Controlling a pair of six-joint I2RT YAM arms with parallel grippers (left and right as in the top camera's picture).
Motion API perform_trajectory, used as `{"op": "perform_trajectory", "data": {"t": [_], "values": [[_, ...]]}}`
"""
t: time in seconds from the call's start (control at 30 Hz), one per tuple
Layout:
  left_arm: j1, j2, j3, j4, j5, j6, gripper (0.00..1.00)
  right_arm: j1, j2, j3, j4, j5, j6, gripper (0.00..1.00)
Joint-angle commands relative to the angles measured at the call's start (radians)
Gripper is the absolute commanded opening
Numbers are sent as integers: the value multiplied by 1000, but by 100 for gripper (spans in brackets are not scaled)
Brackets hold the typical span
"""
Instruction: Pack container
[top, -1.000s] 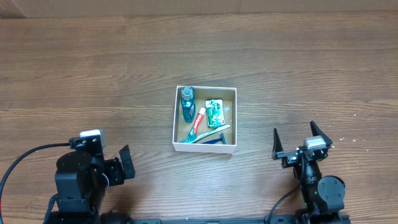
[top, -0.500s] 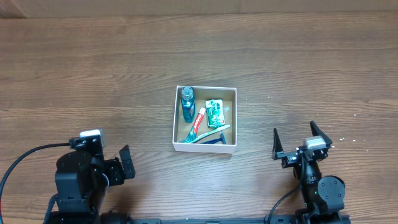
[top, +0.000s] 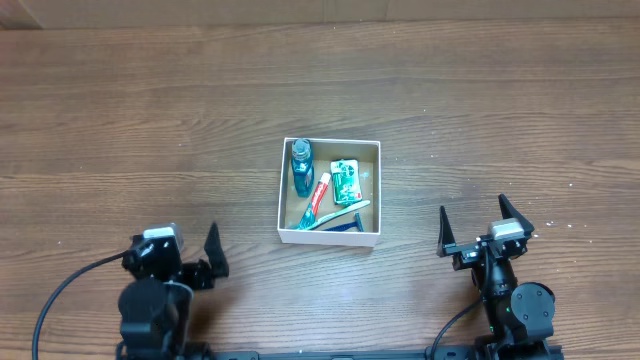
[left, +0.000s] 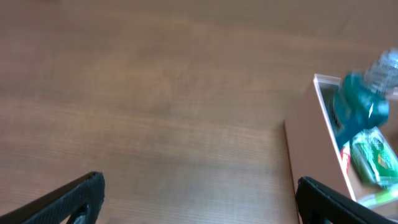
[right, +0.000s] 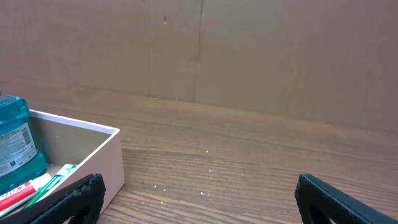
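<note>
The container (top: 328, 238), a shallow white-walled square box, sits mid-table. It holds a blue mouthwash bottle (top: 301, 166), a red-and-white toothpaste tube (top: 318, 198), a green packet (top: 345, 180) and a blue-handled item (top: 340, 222). My left gripper (top: 187, 260) is open and empty, near the front edge, left of the box. Its wrist view shows the jaws (left: 199, 202) apart over bare wood, with the box wall (left: 305, 149) and bottle (left: 357, 112) at right. My right gripper (top: 478, 225) is open and empty, right of the box. Its jaws (right: 199, 199) are apart, with the box (right: 81, 155) at left.
A brown cardboard wall (right: 249, 56) stands behind the wooden table's far edge. Black cables (top: 60, 290) trail from the left arm's base at the front left.
The left arm has swung right and turned so its gripper points up the table, and its base looks smaller. The right arm and the box contents have not moved.
</note>
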Motion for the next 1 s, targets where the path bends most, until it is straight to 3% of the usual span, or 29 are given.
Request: {"op": "perform_trajectory", "data": {"t": [0.0,0.17,0.3,0.43,0.97], "values": [[-8,-100,-171,274,-2,-2,100,-3,-9,-10,6,-3,-3,100],[-8,-164,-348,658,11,51,100,-3,-9,-10,6,-3,-3,100],[-8,-164,-346,615,31,132,100,-3,-9,-10,6,-3,-3,100],[-8,-163,-346,465,43,103,100,-3,-9,-10,6,-3,-3,100],[-7,-163,-346,465,61,103,100,-3,-9,-10,6,-3,-3,100]]}}
